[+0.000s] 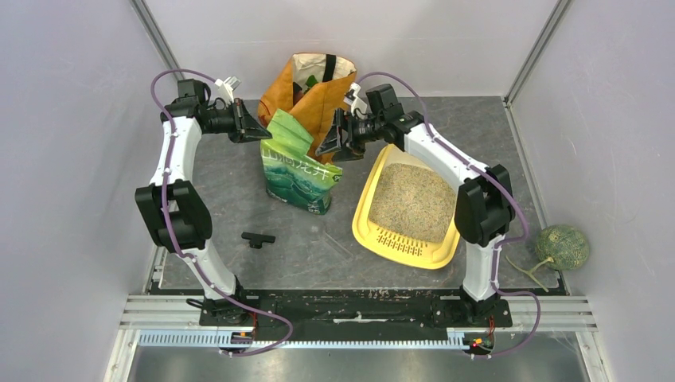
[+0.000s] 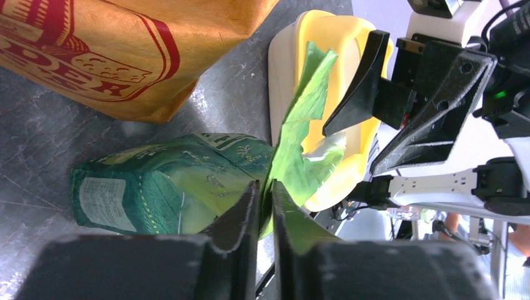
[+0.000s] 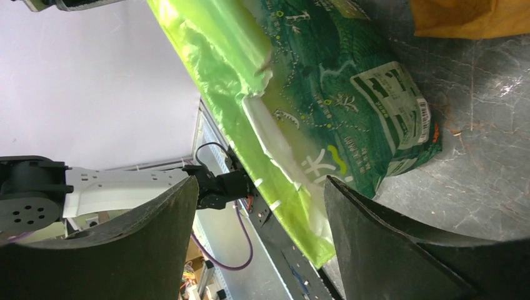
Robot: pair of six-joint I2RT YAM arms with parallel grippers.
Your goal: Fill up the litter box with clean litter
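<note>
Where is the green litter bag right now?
In the top view the green litter bag sits mid-table, just in front of the orange bag and left of the yellow litter box.

A robot lab cell: white panel walls around a grey table, two arms on a metal rail.

The right arm covers the one-o'clock rim of the litter box; the black piece at seven o'clock of the green litter bag is too small to identify
</note>
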